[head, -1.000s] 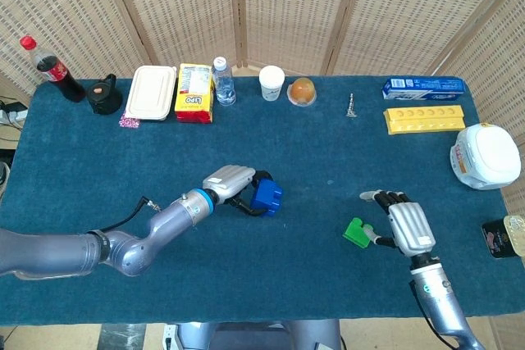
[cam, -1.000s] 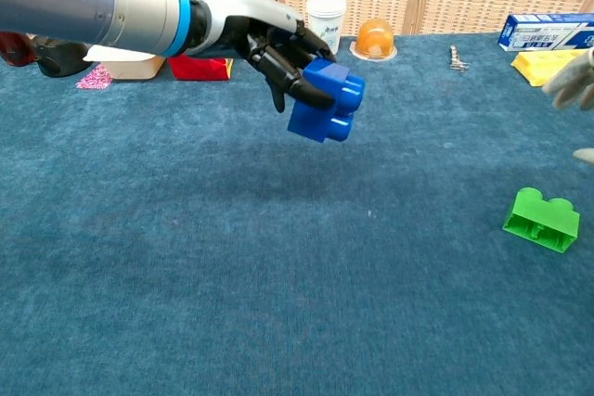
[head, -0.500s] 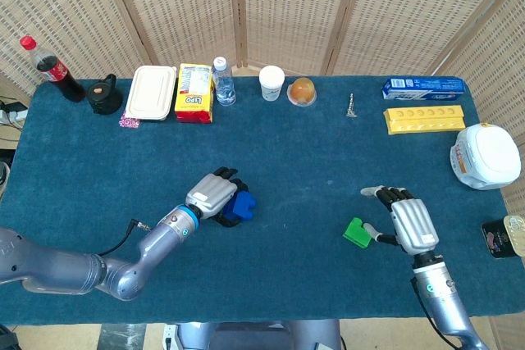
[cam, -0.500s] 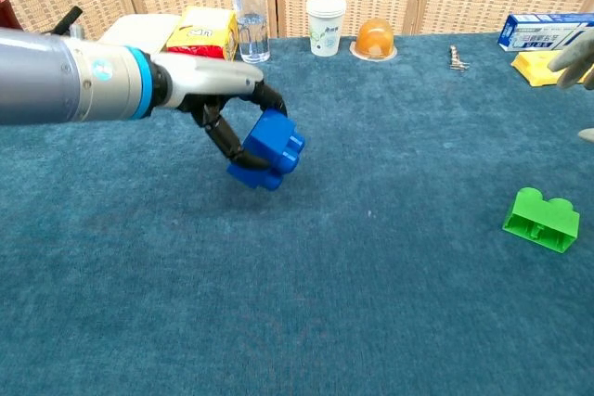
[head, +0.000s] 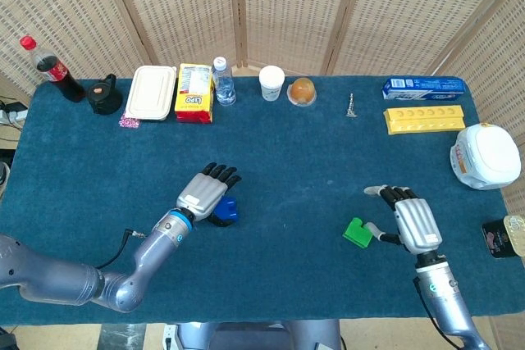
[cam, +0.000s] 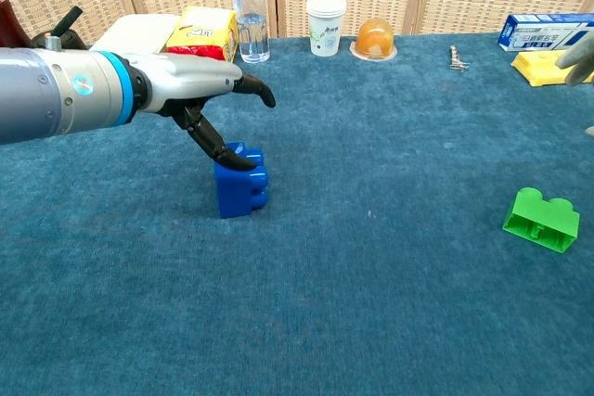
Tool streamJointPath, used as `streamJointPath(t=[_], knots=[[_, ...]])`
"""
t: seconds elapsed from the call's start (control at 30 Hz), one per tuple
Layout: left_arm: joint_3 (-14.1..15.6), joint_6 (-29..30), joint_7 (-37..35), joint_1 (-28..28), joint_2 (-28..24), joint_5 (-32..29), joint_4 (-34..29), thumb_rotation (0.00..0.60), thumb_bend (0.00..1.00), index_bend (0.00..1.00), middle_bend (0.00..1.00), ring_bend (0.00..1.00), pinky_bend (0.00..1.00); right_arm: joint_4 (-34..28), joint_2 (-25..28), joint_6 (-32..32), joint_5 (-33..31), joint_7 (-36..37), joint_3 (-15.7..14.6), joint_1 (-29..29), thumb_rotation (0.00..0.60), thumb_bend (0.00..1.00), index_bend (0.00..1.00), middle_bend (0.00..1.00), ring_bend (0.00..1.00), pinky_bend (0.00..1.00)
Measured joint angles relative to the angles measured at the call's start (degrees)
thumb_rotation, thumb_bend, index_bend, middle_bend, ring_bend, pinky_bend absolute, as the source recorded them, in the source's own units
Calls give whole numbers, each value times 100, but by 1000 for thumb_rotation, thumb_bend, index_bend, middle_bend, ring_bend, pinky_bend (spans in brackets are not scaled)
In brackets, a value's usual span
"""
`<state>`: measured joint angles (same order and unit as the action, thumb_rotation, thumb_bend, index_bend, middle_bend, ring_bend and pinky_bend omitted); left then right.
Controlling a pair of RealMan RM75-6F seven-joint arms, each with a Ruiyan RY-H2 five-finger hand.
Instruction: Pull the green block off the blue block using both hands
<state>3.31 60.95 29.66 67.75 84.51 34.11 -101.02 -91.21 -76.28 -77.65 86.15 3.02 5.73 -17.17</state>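
L hand (cam: 200, 90) lowered, blue block (cam: 240, 179) now on table, fingers opening

A woven rattan folding screen (head: 279, 6) with wooden posts is standing behind the table at twelve o'clock, filling the whole backdrop. A dark teal carpet-like cloth (head: 312, 145) is covering the table. Even, soft light is falling everywhere, casting only faint shadows.
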Motion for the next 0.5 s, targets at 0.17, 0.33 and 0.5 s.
streamJointPath(t=[0.17, 0.33, 0.5], knots=[[-71, 400, -15, -274, -164, 279, -304, 473, 240, 133, 67, 0, 0, 35, 59, 2, -68, 102, 22, 24, 600, 291, 291, 372, 368, 292], [-50, 1072, -31, -709, -340, 634, -674, 553, 251, 133, 67, 0, 0, 90, 126, 20, -165, 183, 24, 72, 600, 291, 290, 379, 374, 294], [150, 1959, -157, -1472, -639, 1254, -1113, 553, 250, 133, 67, 0, 0, 101, 181, 14, -333, -18, 25, 154, 600, 292, 291, 389, 380, 304]])
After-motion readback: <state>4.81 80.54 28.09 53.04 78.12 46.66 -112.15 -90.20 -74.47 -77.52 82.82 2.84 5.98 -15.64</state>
